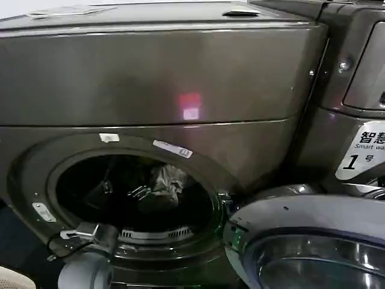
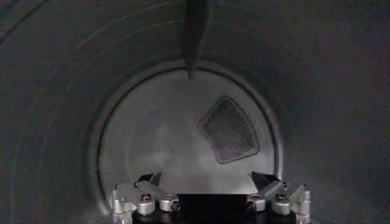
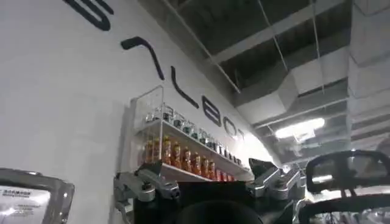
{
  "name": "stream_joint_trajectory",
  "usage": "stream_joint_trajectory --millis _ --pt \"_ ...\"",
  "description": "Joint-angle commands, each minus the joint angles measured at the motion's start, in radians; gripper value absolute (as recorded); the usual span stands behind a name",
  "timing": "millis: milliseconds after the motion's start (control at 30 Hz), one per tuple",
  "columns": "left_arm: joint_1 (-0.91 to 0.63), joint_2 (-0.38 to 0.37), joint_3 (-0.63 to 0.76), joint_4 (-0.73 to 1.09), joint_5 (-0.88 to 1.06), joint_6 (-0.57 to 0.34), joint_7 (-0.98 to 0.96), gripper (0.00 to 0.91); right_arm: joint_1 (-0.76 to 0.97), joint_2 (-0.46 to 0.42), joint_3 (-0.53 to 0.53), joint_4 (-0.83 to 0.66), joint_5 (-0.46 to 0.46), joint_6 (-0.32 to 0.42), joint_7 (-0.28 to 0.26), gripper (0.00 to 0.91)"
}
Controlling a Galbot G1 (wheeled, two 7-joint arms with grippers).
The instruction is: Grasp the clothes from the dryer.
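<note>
Bronze-grey dryer [image 1: 156, 72], white-and-grey clothes [image 1: 167, 179] in dark drum [image 2: 73, 91], white numbered sticker [image 1: 361, 153]

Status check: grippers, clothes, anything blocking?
Left gripper open inside dryer drum. Right gripper open, parked outside. Clothes deep in porthole, ungrasped. Door open, nothing blocking.

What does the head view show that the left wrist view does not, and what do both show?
Head view alone: the dryer from outside, its open glass door, the numbered sticker, pale clothes inside the porthole. Left wrist view alone: the drum's back wall with a perforated vent, and the left gripper with open jaws. Both share the dark drum interior.
</note>
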Motion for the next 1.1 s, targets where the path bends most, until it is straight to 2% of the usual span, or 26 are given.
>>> stream_joint_trajectory --millis 33,233,433,500,600,700,767,933,1100 --pt "-0.172 0.002 0.051 0.178 0.022 0.003 -0.003 0.907 -0.001 -0.003 0.007 0.01 -0.032 -0.01 0.0 0.907" --pt "-0.371 -0.037 0.078 0.424 0.065 0.002 -0.021 0.907 -0.001 -0.001 0.008 0.017 -0.027 0.007 0.01 0.907" --pt "-0.572 -0.011 0.154 0.616 0.063 0.011 -0.038 0.907 -0.01 -0.003 0.014 0.01 -0.023 0.016 0.009 0.907" --pt "-0.628 0.005 0.187 0.709 0.075 0.039 -0.033 0.907 -0.011 -0.006 0.025 0.011 -0.01 0.015 0.01 0.907" --pt "-0.726 0.034 0.238 0.846 0.097 0.128 0.028 0.907 -0.016 -0.006 0.034 0.007 -0.003 0.02 0.009 0.907" --pt "-0.827 0.057 0.283 0.968 0.144 0.153 0.146 0.907 -0.017 -0.014 0.044 -0.011 -0.002 0.029 0.01 0.907" --pt "-0.882 0.068 0.315 1.048 0.204 0.143 0.234 0.907 -0.02 -0.019 0.052 -0.023 -0.001 0.03 0.01 0.907" --pt "-1.024 0.13 0.492 1.205 0.411 0.021 0.47 0.907 -0.022 -0.021 0.063 -0.022 0.005 0.028 0.01 0.907" --pt "-1.171 0.105 0.608 1.417 0.55 -0.11 0.599 0.907 -0.02 -0.02 0.069 -0.032 0.007 0.03 0.008 0.907"
